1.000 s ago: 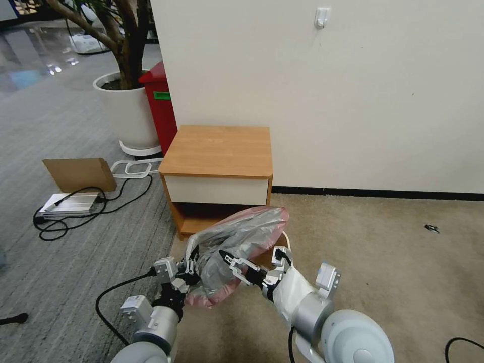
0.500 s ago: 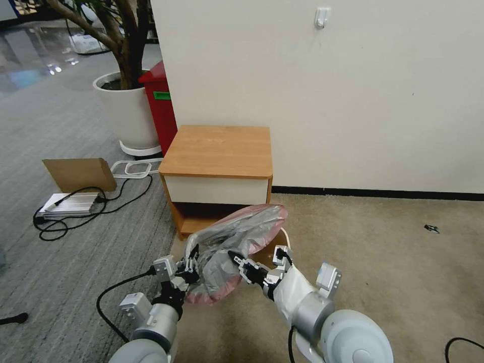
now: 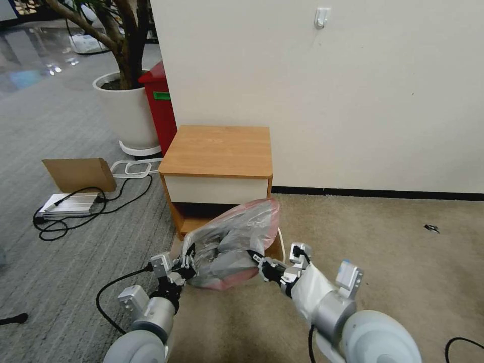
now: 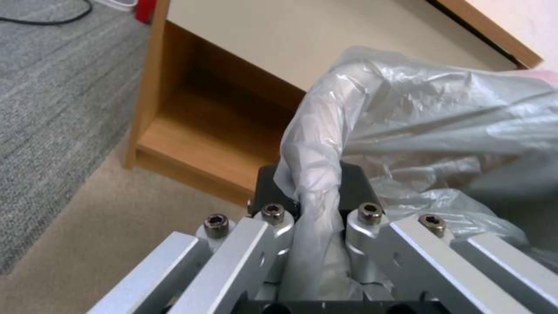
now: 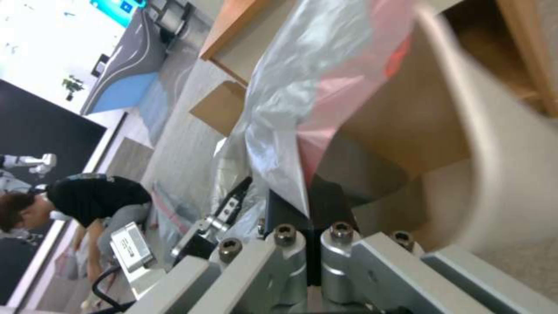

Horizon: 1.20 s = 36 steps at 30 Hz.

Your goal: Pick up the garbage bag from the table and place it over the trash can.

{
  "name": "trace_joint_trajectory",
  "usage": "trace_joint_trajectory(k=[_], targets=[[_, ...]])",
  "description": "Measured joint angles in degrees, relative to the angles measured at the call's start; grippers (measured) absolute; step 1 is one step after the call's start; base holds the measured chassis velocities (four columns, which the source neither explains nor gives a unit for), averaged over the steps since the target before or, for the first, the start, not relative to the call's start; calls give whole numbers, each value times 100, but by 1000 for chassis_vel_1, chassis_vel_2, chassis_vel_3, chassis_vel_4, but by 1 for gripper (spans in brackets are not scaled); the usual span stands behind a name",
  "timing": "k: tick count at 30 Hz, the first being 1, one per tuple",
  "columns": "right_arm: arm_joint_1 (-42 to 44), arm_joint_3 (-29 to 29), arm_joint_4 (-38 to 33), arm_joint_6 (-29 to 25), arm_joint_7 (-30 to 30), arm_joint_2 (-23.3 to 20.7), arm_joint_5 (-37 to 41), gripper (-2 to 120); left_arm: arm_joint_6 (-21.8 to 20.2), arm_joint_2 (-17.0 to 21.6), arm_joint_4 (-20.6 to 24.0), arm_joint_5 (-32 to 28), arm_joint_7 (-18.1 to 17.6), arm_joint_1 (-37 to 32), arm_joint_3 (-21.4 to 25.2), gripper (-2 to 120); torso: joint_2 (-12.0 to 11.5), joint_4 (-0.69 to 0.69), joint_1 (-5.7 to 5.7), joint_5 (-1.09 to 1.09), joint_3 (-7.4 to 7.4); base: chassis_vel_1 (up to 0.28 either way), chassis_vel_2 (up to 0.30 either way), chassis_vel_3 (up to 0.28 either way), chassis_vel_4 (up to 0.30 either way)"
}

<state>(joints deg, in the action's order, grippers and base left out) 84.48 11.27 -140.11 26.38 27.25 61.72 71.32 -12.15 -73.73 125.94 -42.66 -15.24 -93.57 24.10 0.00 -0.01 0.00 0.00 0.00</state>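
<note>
- Two grippers hold the garbage bag [image 3: 234, 244] between them, low over the beige carpet [image 3: 383, 242] just in front of the table [image 3: 218, 150].
- Left gripper [image 3: 187, 266]: fingers pinched narrow on a bunched fold of grey plastic at the bag's left edge; in the left wrist view the film runs up between the black pads [image 4: 355, 185] of the left gripper [image 4: 314, 192].
- Right gripper [image 3: 256, 257]: fingers closed tight on the bag's near right edge; the right wrist view shows the pink-red border caught at the tips of the right gripper [image 5: 307, 205].
- Bag: stretched open, grey and crinkled, pink-red edge along top and bottom.
- Trash can [image 3: 280, 241]: cream rim visible just beside the bag's right side; the bag covers most of it. In the right wrist view the can's rolled rim [image 5: 465, 126] curves close by the bag's edge.
- Table top bare, white drawer front shut.
- Red bin [image 3: 160, 103] and white plant pot [image 3: 127, 113] stand side by side, behind the table's left side.
</note>
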Motion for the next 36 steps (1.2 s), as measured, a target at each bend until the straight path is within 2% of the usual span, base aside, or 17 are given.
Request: trace_joint_trajectory(k=[12, 21, 24, 26, 28, 29, 32, 33, 34, 36], targets=[[215, 197, -238, 131, 205, -244, 33, 0, -78, 104, -47, -404, -133, 241, 200, 6, 0, 0, 0, 0, 0, 0, 0, 0, 0], [200, 224, -208, 237, 392, -177, 20, 0, -95, 136, -7, -457, -148, 240, 280, 6, 0, 0, 0, 0, 0, 0, 0, 0, 0], [239, 290, -268, 265, 470, -172, 4, 12, -95, 159, -8, -465, -159, 240, 288, 6, 0, 1, 0, -1, 1, 0, 0, 0, 0], [266, 329, -305, 270, 477, -165, -1, 16, -96, 180, -19, -469, -168, 246, 288, 6, 0, 1, 0, -1, 0, 0, 0, 0, 0], [327, 376, -313, 280, 441, -138, -74, 28, -105, 218, -63, -486, -192, 263, 288, 6, 0, 1, 0, -1, 0, 0, 0, 0, 0], [327, 376, -313, 280, 441, -138, -74, 28, -105, 218, -63, -486, -192, 263, 288, 6, 0, 1, 0, -1, 0, 0, 0, 0, 0], [506, 514, -320, 284, 207, -60, -431, 42, -116, 283, -122, -514, -245, 277, 289, 6, 0, 1, 0, -1, 0, 0, 0, 0, 0], [506, 514, -320, 284, 207, -60, -431, 42, -116, 283, -122, -514, -245, 277, 289, 6, 0, 1, 0, -1, 0, 0, 0, 0, 0], [569, 557, -320, 281, 133, -23, -573, 48, -121, 296, -130, -553, -271, 282, 298, 6, 0, 1, 0, 0, 0, 0, 0, 0, 0], [654, 602, -320, 206, -42, 52, -1079, 57, -127, 307, -130, -673, -330, 289, 333, 6, 0, 0, 0, 0, 0, 0, 0, 0, 0]])
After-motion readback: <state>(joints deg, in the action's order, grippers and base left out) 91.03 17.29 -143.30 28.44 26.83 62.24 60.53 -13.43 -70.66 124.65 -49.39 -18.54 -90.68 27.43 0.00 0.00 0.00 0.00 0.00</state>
